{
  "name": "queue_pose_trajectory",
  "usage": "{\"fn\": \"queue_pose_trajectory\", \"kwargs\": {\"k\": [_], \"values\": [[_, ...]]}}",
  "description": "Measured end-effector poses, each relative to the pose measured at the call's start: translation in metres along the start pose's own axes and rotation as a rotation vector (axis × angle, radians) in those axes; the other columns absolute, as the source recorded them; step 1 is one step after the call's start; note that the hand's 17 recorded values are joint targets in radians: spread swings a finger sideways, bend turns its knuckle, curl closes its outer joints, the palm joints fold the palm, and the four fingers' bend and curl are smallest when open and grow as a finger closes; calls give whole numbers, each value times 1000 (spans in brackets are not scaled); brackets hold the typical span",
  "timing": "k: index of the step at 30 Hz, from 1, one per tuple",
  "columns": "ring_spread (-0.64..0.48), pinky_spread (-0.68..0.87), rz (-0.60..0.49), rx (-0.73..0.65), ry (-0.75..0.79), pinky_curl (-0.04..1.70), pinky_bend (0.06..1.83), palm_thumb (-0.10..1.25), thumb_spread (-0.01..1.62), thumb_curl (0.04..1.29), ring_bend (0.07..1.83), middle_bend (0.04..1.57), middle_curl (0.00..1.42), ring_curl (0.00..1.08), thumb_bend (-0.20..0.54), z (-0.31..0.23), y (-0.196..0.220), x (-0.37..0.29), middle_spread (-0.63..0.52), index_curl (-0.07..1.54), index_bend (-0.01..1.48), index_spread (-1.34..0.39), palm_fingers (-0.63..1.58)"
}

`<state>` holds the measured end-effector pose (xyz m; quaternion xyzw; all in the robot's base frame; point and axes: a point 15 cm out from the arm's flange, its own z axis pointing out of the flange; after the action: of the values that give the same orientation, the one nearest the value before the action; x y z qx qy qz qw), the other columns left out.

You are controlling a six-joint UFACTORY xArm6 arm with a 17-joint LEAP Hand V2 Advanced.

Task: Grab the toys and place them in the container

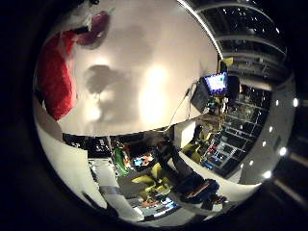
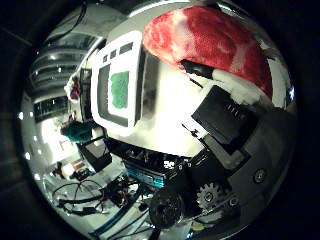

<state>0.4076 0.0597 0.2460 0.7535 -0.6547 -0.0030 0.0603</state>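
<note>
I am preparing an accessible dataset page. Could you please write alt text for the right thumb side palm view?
A red and white marbled soft toy fills the space close to the palm, with the hand's black and white fingers curled against it. Beyond it, on a white table, sits a white container with something green inside.

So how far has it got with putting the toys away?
Midway through one toy, it seems. The hand has its fingers round a red-and-white marbled toy, close to the palm, above the white table. The white container holds something green, possibly a toy already in. A dark maroon toy is still on the table.
</note>
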Motion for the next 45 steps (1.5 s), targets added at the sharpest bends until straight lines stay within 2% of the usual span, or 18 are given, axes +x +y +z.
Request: {"fn": "queue_pose_trajectory", "kwargs": {"k": [12,13,14,15,17,18,19,20,22,24,25,28,35,39,45], "values": [[-277,-472,-211,105,-30,497,1113,1066,852,466,1167,1086,550,484,-23,-29,-66,-190,-250,789,394,-503,1191],[-290,-508,-227,112,-36,488,1118,1038,867,458,1159,1028,532,477,-35,-29,-69,-201,-266,754,261,-502,941],[-295,-513,-241,123,-45,509,1149,1017,878,452,1150,979,527,488,-34,-29,-75,-212,-277,755,193,-497,796],[-274,-420,-251,131,-51,537,1087,991,894,445,1059,877,508,492,-37,-28,-79,-220,-260,750,208,-498,360],[-247,-343,-269,130,-53,500,1038,975,903,439,960,818,473,442,-34,-28,-81,-228,-239,705,208,-522,260],[-68,-83,-292,126,-51,490,1006,934,909,427,707,592,400,365,-44,-26,-82,-232,-135,664,250,-537,-121],[-42,-38,-314,129,-50,476,997,925,912,423,677,571,389,350,-43,-27,-83,-234,-120,650,247,-538,-103],[-5,25,-336,130,-49,454,972,916,915,420,624,519,367,323,-43,-27,-83,-235,-88,627,228,-539,-187],[138,273,-378,130,-47,377,892,853,928,398,470,365,313,240,-39,-27,-82,-237,9,519,152,-534,-155],[176,336,-399,134,-46,360,868,830,931,389,433,326,303,227,-40,-29,-82,-236,36,486,144,-526,-140],[195,375,-404,139,-46,347,844,773,934,373,424,292,294,223,-58,-31,-83,-235,69,462,131,-524,-153],[244,463,-409,141,-45,308,778,713,944,351,363,221,285,212,-38,-35,-83,-226,117,383,130,-502,-109],[240,492,-342,49,-30,257,650,692,956,333,310,223,305,216,-26,-24,-61,-154,128,310,149,-422,-17],[223,493,-244,17,-38,244,610,689,968,328,312,233,317,227,-26,-13,-32,-89,105,296,164,-393,33],[205,473,-64,65,-58,235,559,692,980,325,298,229,324,237,-25,0,11,13,81,290,167,-375,93]]}}
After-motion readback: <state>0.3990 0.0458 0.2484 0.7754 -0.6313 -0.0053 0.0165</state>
